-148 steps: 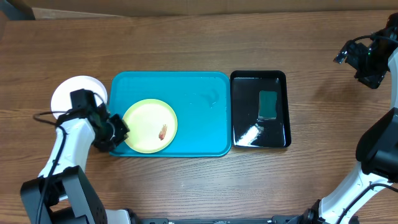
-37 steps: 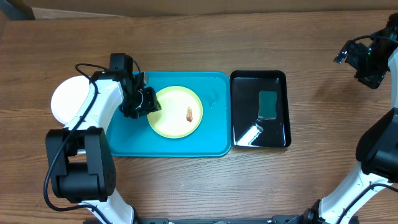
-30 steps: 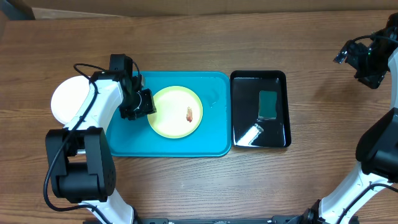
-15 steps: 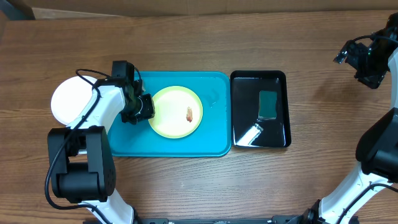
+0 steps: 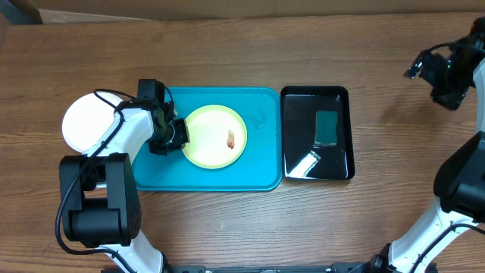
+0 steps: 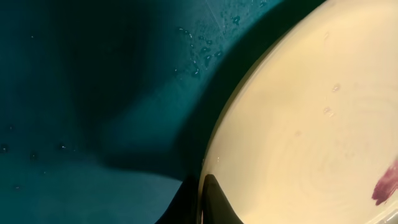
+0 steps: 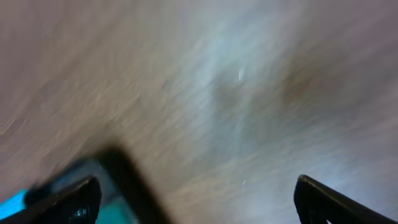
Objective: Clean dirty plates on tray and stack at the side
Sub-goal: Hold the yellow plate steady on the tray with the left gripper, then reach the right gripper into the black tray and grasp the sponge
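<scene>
wood-grain tabletop [image 5: 227, 45] carries everything. behind your left gripper [image 5: 176, 135], off the turquoise tray [image 5: 258, 171], a white plate [image 5: 89, 121] sits on the wood. the gripper is at the rim of the yellow-green plate [image 5: 214, 136], which lies flat just ahead of it in that tray; whether its jaws pinch that rim, you cannot tell. beyond the plate a sponge [image 5: 327, 127] rests in a black tray [image 5: 297, 129]. your right gripper [image 7: 198, 199], fingers [image 7: 329, 202] spread wide, hangs well apart, so the left arm is nearer.

You're looking at a glossy black tray [image 5: 297, 121] sitting on the wooden table [image 5: 227, 227], a green sponge [image 5: 326, 127] lying inside it.
</scene>
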Tool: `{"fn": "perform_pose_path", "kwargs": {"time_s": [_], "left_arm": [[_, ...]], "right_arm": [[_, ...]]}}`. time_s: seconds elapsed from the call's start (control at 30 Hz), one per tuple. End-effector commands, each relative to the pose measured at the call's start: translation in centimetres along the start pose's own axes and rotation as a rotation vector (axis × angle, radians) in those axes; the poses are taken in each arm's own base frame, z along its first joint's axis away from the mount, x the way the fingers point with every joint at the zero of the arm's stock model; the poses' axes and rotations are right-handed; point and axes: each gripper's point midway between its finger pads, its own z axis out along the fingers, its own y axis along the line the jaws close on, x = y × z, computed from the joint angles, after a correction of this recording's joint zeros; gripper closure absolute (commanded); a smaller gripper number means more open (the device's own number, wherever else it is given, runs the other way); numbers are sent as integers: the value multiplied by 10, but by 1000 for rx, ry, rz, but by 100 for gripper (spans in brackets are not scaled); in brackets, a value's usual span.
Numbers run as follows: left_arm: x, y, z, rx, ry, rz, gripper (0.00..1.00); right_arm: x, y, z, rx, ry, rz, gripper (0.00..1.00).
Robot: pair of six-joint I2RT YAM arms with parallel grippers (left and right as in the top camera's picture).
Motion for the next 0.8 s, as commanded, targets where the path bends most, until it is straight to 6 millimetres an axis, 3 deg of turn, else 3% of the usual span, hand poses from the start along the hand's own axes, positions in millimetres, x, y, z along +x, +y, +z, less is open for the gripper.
{"fn": "perform_pose_path", "kwargs": {"time_s": [0.0, 0.1, 0.2, 0.5, 0.77], "left_arm": [[0, -1, -4, 2, -15, -51, 96], [0, -1, -4, 2, -15, -91, 96], [-1, -1, -4, 3, -16, -127, 96], [1, -1, -4, 1, -11, -158, 96], [2, -1, -4, -1, -6, -159, 96]], "right_arm": [[12, 25, -11, -124, 51, 7, 0], [31, 46, -15, -229, 121, -75, 7], [57, 55, -12, -201, 198, -168, 8], [130, 87, -1, -2, 369, -365, 16], [167, 99, 15, 280, 345, -513, 23]]}}
